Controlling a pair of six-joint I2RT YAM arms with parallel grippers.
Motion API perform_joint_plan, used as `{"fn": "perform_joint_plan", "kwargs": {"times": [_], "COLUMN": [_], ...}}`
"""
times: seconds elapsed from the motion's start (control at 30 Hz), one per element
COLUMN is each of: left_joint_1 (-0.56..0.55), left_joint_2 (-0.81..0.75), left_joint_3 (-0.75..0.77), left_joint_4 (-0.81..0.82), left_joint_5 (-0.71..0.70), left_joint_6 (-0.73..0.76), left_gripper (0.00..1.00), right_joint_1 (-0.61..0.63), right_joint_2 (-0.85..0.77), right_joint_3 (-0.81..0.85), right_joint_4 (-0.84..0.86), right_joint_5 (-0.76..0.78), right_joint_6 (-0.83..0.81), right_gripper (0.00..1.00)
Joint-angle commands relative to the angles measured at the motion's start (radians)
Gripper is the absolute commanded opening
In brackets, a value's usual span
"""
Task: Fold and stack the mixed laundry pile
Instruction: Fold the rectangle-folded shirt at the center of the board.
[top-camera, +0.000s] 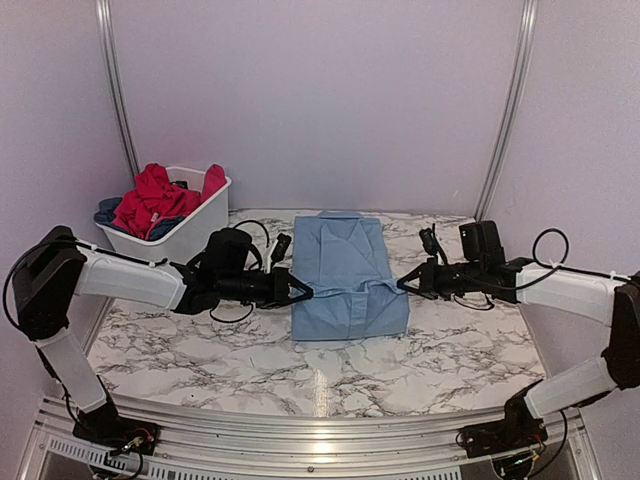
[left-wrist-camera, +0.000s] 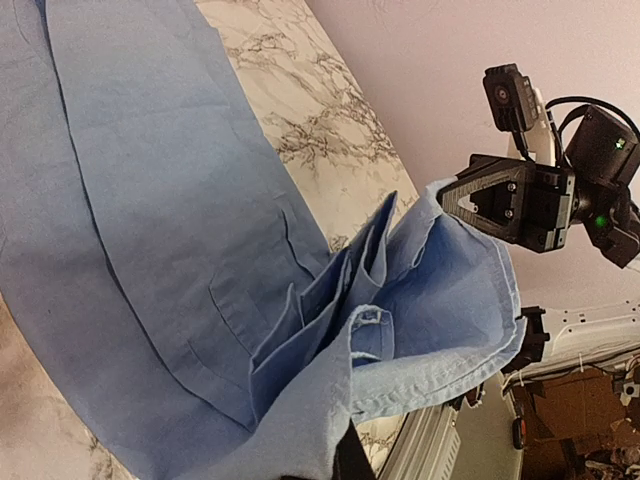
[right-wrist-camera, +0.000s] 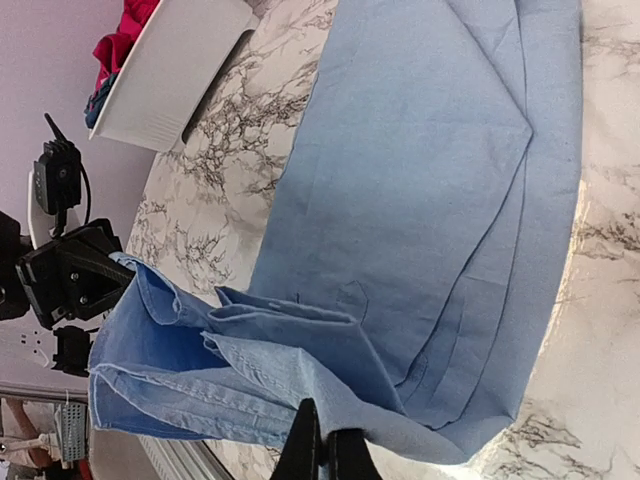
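Note:
A large light blue shirt (top-camera: 345, 270) lies folded lengthwise on the marble table (top-camera: 200, 355), between my two arms. My left gripper (top-camera: 303, 291) is shut on the shirt's left edge near its front end. My right gripper (top-camera: 402, 282) is shut on the right edge opposite. In the left wrist view the hem (left-wrist-camera: 430, 380) is bunched and raised off the table, over my dark fingertips (left-wrist-camera: 352, 462). The right wrist view shows layered cloth (right-wrist-camera: 300, 360) pinched between its fingers (right-wrist-camera: 303, 450). Red garments (top-camera: 155, 198) and a dark blue one (top-camera: 108, 210) fill the basket.
A white plastic basket (top-camera: 195, 222) stands at the back left corner, close behind my left arm. Metal rails (top-camera: 300, 415) run along the table's near edge. Pale walls enclose the back and both sides.

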Motion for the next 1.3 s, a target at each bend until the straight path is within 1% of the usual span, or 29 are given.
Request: {"fn": "perform_joint_plan", "kwargs": {"times": [0.0, 0.17, 0.27, 0.43, 0.47, 0.53, 0.57, 0.6, 0.67, 0.7, 0.73, 0.77, 0.8, 0.83, 0.87, 0.9, 0.93, 0.97, 1.0, 1.07, 1.1, 1.13, 1.2, 1.27], "left_joint_1": [0.073, 0.147, 0.177, 0.201, 0.203, 0.209, 0.212, 0.213, 0.22, 0.225, 0.231, 0.238, 0.244, 0.251, 0.258, 0.264, 0.268, 0.271, 0.27, 0.265, 0.254, 0.238, 0.181, 0.118], "left_joint_2": [0.118, 0.253, 0.356, 0.512, 0.533, 0.564, 0.576, 0.58, 0.581, 0.577, 0.573, 0.567, 0.552, 0.533, 0.504, 0.47, 0.422, 0.373, 0.324, 0.236, 0.204, 0.178, 0.133, 0.103], "left_joint_3": [0.144, 0.282, 0.372, 0.494, 0.507, 0.517, 0.519, 0.52, 0.521, 0.52, 0.523, 0.525, 0.525, 0.519, 0.507, 0.487, 0.461, 0.432, 0.401, 0.341, 0.321, 0.303, 0.268, 0.232], "left_joint_4": [-0.018, -0.018, -0.024, -0.03, -0.032, -0.033, -0.033, -0.033, -0.033, -0.035, -0.035, -0.037, -0.041, -0.044, -0.049, -0.052, -0.056, -0.06, -0.066, -0.067, -0.068, -0.067, -0.065, -0.022], "left_joint_5": [0.048, 0.046, 0.066, 0.081, 0.076, 0.065, 0.059, 0.052, 0.04, 0.032, 0.029, 0.03, 0.028, 0.021, 0.015, 0.002, -0.015, -0.033, -0.045, -0.036, -0.011, 0.02, 0.049, 0.083], "left_joint_6": [0.029, 0.025, 0.012, -0.005, -0.01, -0.021, -0.024, -0.024, -0.022, -0.023, -0.026, -0.025, -0.023, -0.02, -0.013, 0.002, 0.02, 0.037, 0.053, 0.061, 0.055, 0.051, 0.056, 0.034], "left_gripper": [0.0, 0.0, 0.0, 0.0, 0.03, 0.04, 0.07, 0.1, 0.17, 0.2, 0.25, 0.31, 0.39, 0.47, 0.66, 0.89, 0.98, 0.99, 0.99, 0.99, 0.99, 0.99, 0.99, 0.99], "right_joint_1": [-0.068, -0.114, -0.125, -0.14, -0.14, -0.14, -0.14, -0.14, -0.141, -0.142, -0.142, -0.143, -0.143, -0.145, -0.148, -0.155, -0.162, -0.17, -0.173, -0.169, -0.16, -0.144, -0.105, -0.057], "right_joint_2": [0.15, 0.362, 0.487, 0.637, 0.659, 0.686, 0.689, 0.69, 0.68, 0.673, 0.664, 0.654, 0.64, 0.624, 0.603, 0.576, 0.549, 0.519, 0.489, 0.424, 0.394, 0.368, 0.339, 0.309], "right_joint_3": [0.147, 0.262, 0.329, 0.382, 0.386, 0.391, 0.395, 0.398, 0.405, 0.408, 0.413, 0.421, 0.43, 0.441, 0.45, 0.45, 0.446, 0.445, 0.448, 0.438, 0.421, 0.401, 0.366, 0.292], "right_joint_4": [0.076, 0.166, 0.186, 0.225, 0.233, 0.246, 0.245, 0.243, 0.233, 0.233, 0.229, 0.218, 0.205, 0.181, 0.156, 0.139, 0.129, 0.121, 0.078, 0.047, 0.06, 0.082, 0.105, 0.238], "right_joint_5": [-0.031, -0.045, -0.042, -0.026, -0.026, -0.024, -0.017, -0.008, 0.005, 0.007, 0.007, 0.009, 0.011, 0.015, 0.024, 0.023, 0.016, -0.005, -0.024, -0.079, -0.121, -0.159, -0.224, -0.282], "right_joint_6": [-0.09, -0.105, -0.122, -0.129, -0.127, -0.122, -0.124, -0.126, -0.132, -0.132, -0.134, -0.137, -0.143, -0.152, -0.161, -0.17, -0.174, -0.177, -0.183, -0.184, -0.164, -0.136, -0.067, 0.028], "right_gripper": [0.0, 0.0, 0.0, 0.0, 0.0, 0.0, 0.0, 0.02, 0.08, 0.13, 0.2, 0.25, 0.3, 0.37, 0.42, 0.44, 0.47, 0.53, 0.59, 0.84, 0.93, 0.97, 0.98, 0.99]}}
